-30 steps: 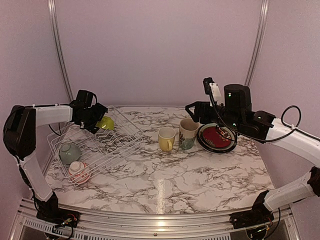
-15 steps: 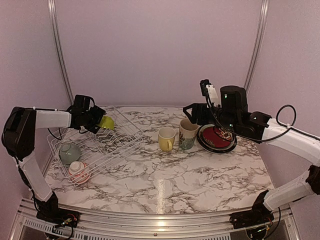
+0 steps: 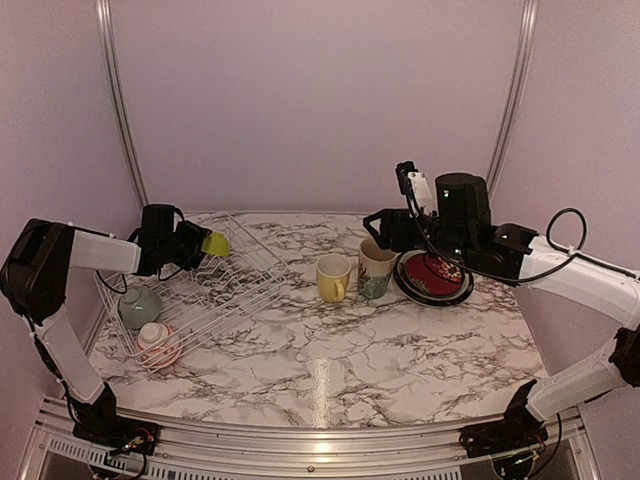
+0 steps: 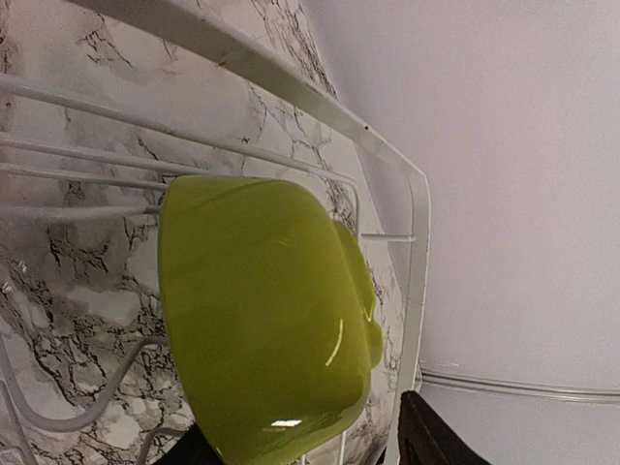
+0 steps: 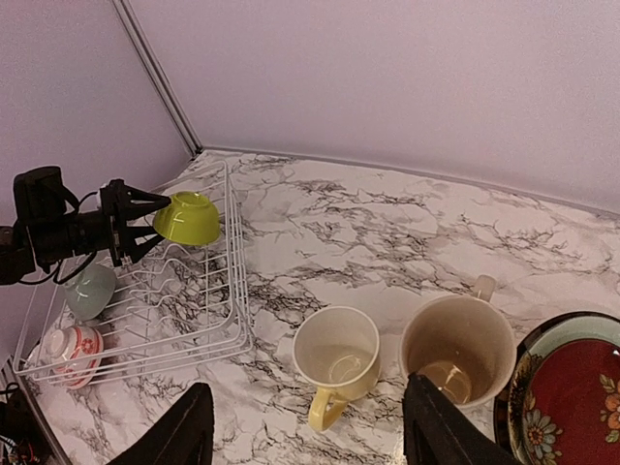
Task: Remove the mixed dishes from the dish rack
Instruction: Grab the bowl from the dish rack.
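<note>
The lime-green bowl (image 3: 214, 243) sits tipped at the back end of the white wire dish rack (image 3: 268, 258). My left gripper (image 3: 203, 245) reaches in from the left, its jaws on either side of the bowl (image 4: 262, 320). A thin gap shows on the right-hand side, so the gripper is open. Also in the rack are a pale green dish (image 3: 139, 305) and a red-patterned bowl (image 3: 157, 343). My right gripper (image 3: 385, 225) hangs open and empty above the yellow mug (image 5: 336, 358) and the beige mug (image 5: 457, 351).
A red patterned plate (image 3: 434, 276) tops a black-rimmed stack right of the mugs. The rack's wire rim (image 4: 417, 252) runs close behind the lime bowl. Bare marble lies in front of the mugs and rack. The back wall stands just beyond the rack.
My left jaws have narrowed around the lime bowl while the left wrist drew back to the left and lower. The bowl has barely moved. The right arm has shifted slightly left.
</note>
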Robot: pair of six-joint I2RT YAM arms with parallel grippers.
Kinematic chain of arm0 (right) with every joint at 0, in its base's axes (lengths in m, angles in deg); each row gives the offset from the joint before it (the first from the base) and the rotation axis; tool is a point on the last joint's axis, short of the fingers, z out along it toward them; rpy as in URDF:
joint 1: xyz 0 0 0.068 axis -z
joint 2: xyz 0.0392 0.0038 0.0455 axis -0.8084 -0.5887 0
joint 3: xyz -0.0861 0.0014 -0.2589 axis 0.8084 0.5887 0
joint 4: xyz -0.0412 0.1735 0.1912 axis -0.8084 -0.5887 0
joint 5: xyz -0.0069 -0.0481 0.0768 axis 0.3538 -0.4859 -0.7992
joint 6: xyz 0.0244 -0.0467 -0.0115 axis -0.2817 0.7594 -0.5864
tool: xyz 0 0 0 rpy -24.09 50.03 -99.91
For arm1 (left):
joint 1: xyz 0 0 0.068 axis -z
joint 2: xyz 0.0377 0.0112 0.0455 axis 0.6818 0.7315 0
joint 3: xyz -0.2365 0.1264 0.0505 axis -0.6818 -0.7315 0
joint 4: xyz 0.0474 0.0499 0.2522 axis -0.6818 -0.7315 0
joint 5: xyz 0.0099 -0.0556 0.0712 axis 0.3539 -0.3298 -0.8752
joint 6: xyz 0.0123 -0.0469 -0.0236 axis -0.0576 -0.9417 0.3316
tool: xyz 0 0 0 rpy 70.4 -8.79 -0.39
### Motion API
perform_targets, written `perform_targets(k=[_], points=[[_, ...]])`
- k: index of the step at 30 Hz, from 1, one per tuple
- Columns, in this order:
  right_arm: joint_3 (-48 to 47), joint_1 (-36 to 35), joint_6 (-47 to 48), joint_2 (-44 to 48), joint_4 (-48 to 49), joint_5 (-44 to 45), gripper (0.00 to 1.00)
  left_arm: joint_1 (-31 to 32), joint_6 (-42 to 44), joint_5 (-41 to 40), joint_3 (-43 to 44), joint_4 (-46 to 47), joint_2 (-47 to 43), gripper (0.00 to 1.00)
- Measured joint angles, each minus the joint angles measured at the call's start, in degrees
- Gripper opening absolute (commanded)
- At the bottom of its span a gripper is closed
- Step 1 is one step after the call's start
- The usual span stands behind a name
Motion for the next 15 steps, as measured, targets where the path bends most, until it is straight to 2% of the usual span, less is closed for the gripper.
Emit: perform_targets(k=[4, 15], points=[[0.0, 0.0, 0.0, -0.1, 0.0, 0.0, 0.64, -0.1, -1.5, 0.0, -2.1, 3.3, 0.0, 0.41], [0.0, 0.0, 0.0, -0.9, 0.1, -0.3, 0.64, -0.3, -5.9, 0.9, -8.1, 20.1, 0.5, 0.37]])
